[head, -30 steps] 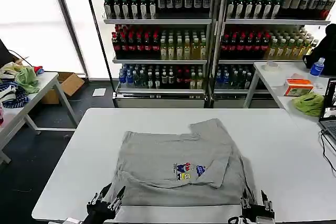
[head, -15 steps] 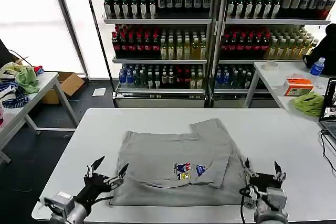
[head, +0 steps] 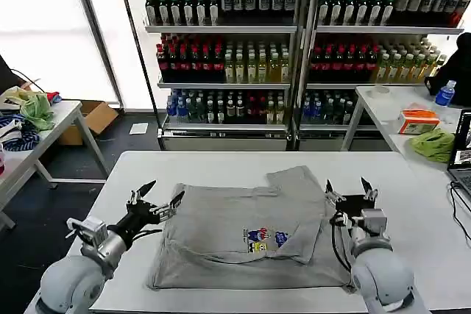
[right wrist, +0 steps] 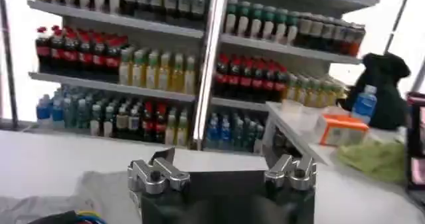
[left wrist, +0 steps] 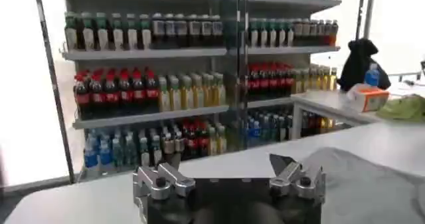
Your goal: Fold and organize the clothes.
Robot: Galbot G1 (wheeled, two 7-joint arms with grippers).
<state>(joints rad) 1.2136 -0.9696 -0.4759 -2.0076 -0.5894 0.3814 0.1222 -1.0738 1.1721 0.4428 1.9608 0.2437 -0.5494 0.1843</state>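
Note:
A light grey shirt (head: 243,233) lies partly folded on the white table (head: 221,167), its small multicoloured chest print (head: 261,239) facing up and one sleeve folded in over the body. My left gripper (head: 157,199) hovers open at the shirt's left edge, nothing between its fingers; in the left wrist view the left gripper (left wrist: 227,170) is spread wide over bare table with grey cloth (left wrist: 372,185) beside it. My right gripper (head: 347,190) stands open just off the shirt's right edge, near the far corner. The right wrist view shows the right gripper (right wrist: 222,167) empty.
Drink shelves (head: 294,42) stand behind the table. A side table at the right holds a green cloth (head: 434,145), an orange box (head: 418,121) and a blue bottle (head: 444,94). Another table at the left carries green and striped fabric (head: 26,119). A cardboard box (head: 92,119) sits on the floor.
Both grippers have risen from the shirt's near edge and moved away from me along its two sides, to about mid-table. Both are open; the shirt's left part has shifted slightly.

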